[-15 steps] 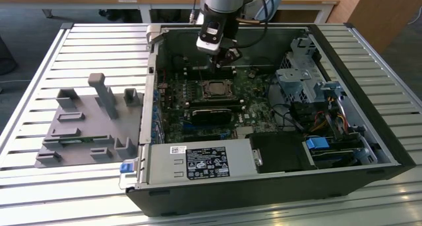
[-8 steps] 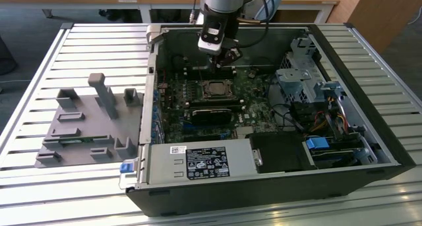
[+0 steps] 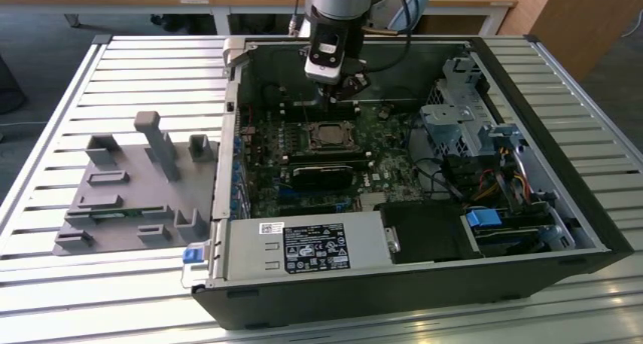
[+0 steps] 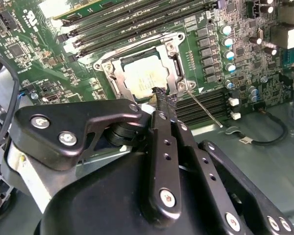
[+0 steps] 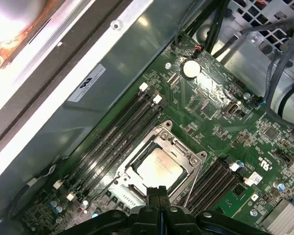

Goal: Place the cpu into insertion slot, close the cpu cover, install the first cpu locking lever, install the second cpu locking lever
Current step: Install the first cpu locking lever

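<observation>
Silvery chip (image 4: pixel 144 76) lay in place under the cover (image 4: pixel 116 81), which seemed closed. One thin lever (image 4: pixel 206 110) stood unlatched. The gripper (image 4: pixel 160 93) had its fingers (image 4: pixel 159 120) together.

Green circuit board (image 5: pixel 220 125) with black memory slots (image 5: pixel 117 132); pale silvery-grey cpu (image 5: pixel 159 169) inside the silvery cpu cover (image 5: pixel 185 148); black gripper (image 4: pixel 161 98); pale counter (image 3: pixel 60 80) striped by dark gaps; matt grey fixture (image 3: pixel 131 186).

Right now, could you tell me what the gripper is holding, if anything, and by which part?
Nothing: the gripper is shut empty, its tips by the cpu cover.
</observation>
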You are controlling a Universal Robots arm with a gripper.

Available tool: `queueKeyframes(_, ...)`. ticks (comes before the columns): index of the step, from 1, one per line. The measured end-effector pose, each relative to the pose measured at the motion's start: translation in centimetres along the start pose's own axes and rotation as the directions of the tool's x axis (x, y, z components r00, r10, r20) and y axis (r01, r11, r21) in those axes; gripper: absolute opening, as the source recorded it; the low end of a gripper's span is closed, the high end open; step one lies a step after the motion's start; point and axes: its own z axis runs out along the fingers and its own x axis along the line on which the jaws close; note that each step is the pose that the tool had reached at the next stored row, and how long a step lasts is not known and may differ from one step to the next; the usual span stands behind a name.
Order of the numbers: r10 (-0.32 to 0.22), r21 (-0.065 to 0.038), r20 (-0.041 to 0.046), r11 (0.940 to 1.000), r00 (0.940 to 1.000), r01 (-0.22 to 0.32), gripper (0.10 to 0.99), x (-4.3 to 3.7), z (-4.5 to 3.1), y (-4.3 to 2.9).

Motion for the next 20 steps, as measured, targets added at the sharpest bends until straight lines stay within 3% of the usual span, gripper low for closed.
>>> queueKeyframes(20, -0.110, 0.002, -0.0009, 0.9940, 0.9940, 0.110, 0.106, 0.00, 0.00, 0.00)
